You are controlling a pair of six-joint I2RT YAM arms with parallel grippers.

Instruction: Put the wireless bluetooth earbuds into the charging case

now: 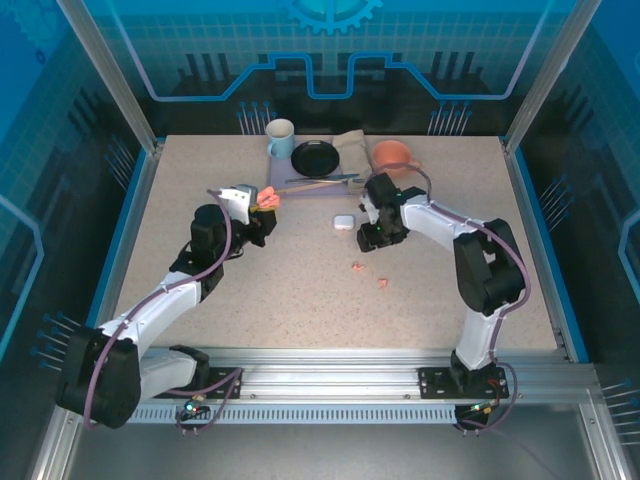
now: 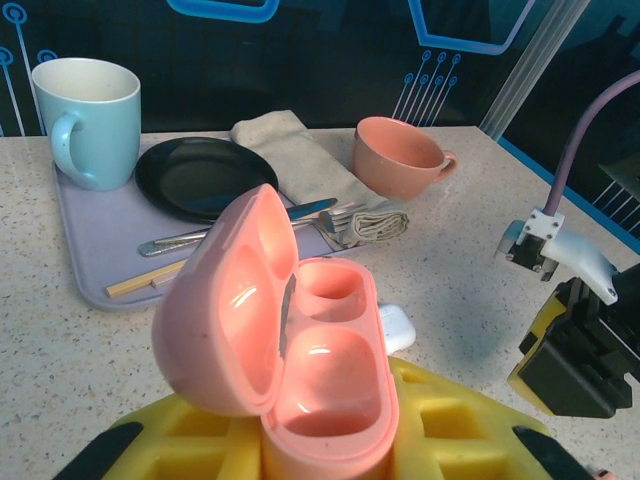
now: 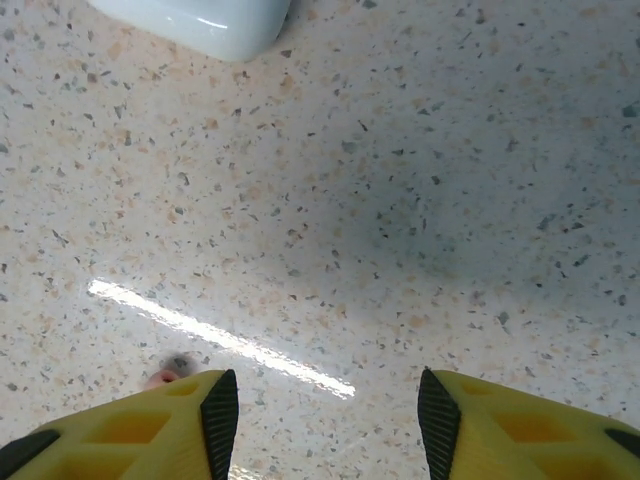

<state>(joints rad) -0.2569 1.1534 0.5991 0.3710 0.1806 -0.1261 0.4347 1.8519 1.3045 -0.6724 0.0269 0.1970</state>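
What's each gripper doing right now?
Left gripper: shut on the pink case, lid open.
Right gripper: open, empty, over the table.

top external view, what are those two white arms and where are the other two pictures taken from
They are two robot arms bolted at the table's near edge, seen from above. The other pictures come from a camera on each wrist. The left end effector is shut on an open pink charging case, its wells looking empty. The right end effector is open and empty, low over the table near a white case. Pink earbuds lie loose nearby. At the back: a tray, blue mug, black plate, pink cup.
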